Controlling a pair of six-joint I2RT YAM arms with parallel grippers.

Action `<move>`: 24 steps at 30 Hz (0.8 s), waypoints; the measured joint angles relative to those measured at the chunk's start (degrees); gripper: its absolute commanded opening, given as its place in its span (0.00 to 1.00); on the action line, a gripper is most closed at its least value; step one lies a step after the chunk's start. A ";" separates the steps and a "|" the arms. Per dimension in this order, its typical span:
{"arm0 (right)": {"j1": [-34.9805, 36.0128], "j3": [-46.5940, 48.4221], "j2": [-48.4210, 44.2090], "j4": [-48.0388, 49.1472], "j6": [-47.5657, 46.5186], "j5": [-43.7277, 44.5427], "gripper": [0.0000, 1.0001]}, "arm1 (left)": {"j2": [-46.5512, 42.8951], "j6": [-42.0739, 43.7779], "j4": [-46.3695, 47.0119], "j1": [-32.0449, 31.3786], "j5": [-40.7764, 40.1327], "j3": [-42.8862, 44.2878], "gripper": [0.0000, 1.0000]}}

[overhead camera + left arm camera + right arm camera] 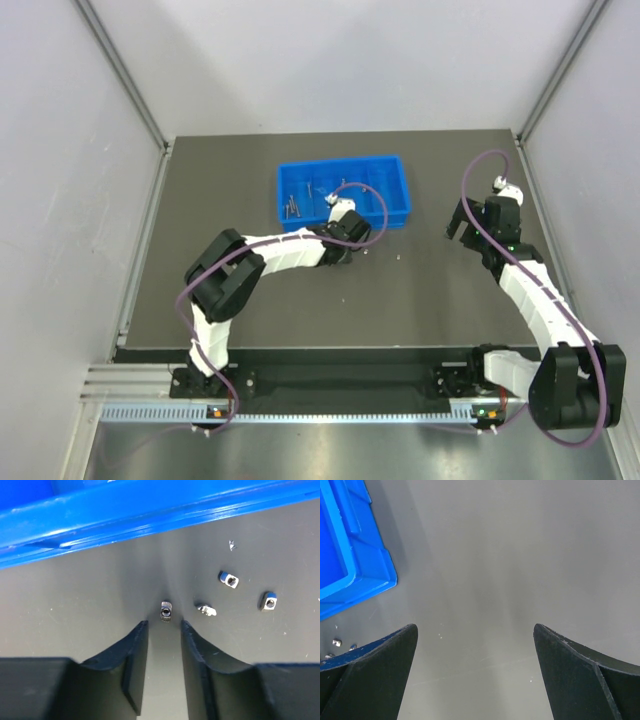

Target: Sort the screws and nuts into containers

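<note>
Four small silvery pieces (pixel 206 610) lie on the tabletop (pixel 75 605) beside the near wall of the one blue tray (pixel 150 515): three nuts (pixel 228 579), one unclear. One lies just ahead of the left fingers (pixel 132 647), which are narrowly parted and empty. Screws (pixel 292 205) in the tray's left compartment are too small to count. Right fingers (pixel 375 670) gape wide, empty.

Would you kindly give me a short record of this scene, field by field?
left gripper: open, empty, low over the table, close to the blue tray
nearest piece: nut lying just ahead of its fingertips
other loose pieces: two more nuts; one small piece, kind unclear
tray contents: screws in the left compartment
right gripper: wide open, empty, over bare table right of the tray
</note>
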 measured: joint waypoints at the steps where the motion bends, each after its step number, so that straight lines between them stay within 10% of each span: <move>1: 0.00 0.00 0.00 0.00 0.02 0.04 1.00 | 0.20 0.35 0.00 0.15 0.00 0.17 0.39; 16: 0.00 0.74 0.46 -0.42 0.00 0.33 1.00 | 1.97 2.25 0.48 2.14 0.66 2.34 0.26; 24: 0.00 0.79 0.50 -0.44 0.02 0.57 1.00 | 1.97 1.81 0.83 2.14 1.73 2.27 0.01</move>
